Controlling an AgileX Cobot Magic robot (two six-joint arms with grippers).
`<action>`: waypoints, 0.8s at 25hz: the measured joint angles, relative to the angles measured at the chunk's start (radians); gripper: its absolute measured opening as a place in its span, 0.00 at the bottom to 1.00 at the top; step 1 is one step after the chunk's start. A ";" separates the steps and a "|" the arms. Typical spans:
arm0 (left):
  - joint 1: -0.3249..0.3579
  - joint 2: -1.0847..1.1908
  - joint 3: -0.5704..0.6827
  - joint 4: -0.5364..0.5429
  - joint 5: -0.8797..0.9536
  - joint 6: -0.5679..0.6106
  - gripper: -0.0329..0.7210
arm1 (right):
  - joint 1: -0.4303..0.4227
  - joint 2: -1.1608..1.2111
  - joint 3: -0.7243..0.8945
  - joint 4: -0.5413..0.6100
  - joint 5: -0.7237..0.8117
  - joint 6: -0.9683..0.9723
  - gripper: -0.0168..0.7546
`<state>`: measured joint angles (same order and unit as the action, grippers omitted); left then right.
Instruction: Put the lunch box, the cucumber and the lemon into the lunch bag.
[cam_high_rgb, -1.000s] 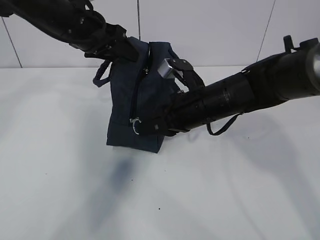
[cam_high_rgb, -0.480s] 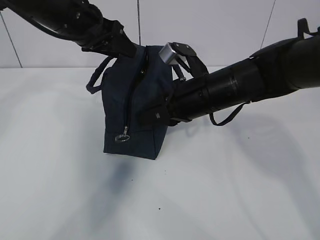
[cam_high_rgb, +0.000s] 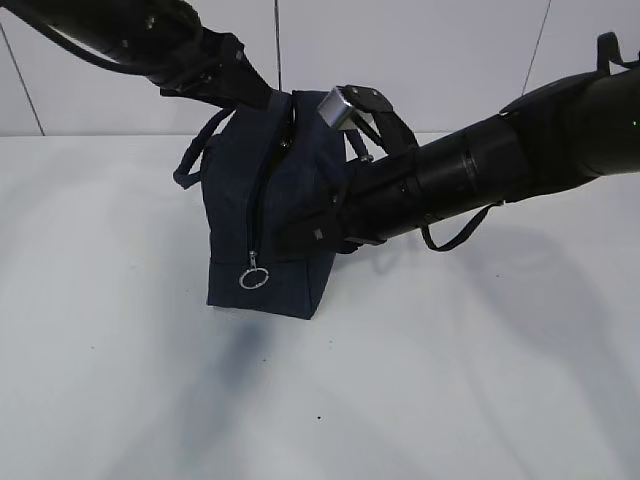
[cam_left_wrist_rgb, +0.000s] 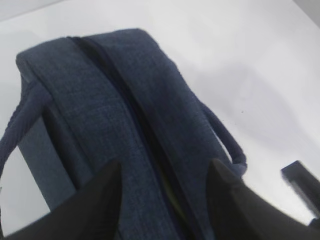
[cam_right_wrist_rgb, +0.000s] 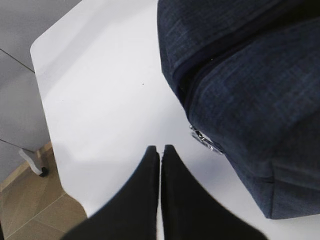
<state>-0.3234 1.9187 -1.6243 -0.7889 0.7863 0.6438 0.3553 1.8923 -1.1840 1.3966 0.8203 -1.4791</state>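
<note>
The navy lunch bag (cam_high_rgb: 225, 220) stands upright on the white table. Its zipper is open and the metal ring pull (cam_high_rgb: 253, 278) hangs low on the front end. My left gripper (cam_high_rgb: 262, 100) is at the bag's top far end; in the left wrist view (cam_left_wrist_rgb: 165, 172) its fingers are open above the bag's top fabric (cam_left_wrist_rgb: 100, 100) on both sides of the zipper. A pale yellow-green sliver (cam_left_wrist_rgb: 172, 195) shows in the zipper gap. My right gripper (cam_high_rgb: 285, 240) is shut and empty (cam_right_wrist_rgb: 160, 148), just beside the ring pull (cam_right_wrist_rgb: 205, 140). The lunch box, cucumber and lemon are hidden.
The bag's loop handles hang out on the left (cam_high_rgb: 190, 165) and on the right under my right arm (cam_high_rgb: 450, 235). The white table (cam_high_rgb: 450, 380) ends at a rounded corner (cam_right_wrist_rgb: 37, 47) with brown floor (cam_right_wrist_rgb: 30, 215) beyond.
The bag stayed upright as my left gripper rose a little. My right gripper came off the ring pull, which now hangs free lower down.
</note>
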 joint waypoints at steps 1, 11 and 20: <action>0.000 -0.010 0.000 0.000 0.002 0.000 0.54 | 0.000 0.002 0.000 0.000 0.007 0.000 0.02; 0.000 -0.109 0.000 0.024 0.009 0.002 0.53 | 0.000 0.059 0.000 0.083 0.061 0.002 0.49; 0.000 -0.166 0.000 0.030 0.070 0.002 0.51 | 0.000 0.061 0.000 0.268 0.138 0.002 0.50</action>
<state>-0.3234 1.7522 -1.6243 -0.7592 0.8562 0.6460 0.3553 1.9535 -1.1840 1.6645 0.9585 -1.4772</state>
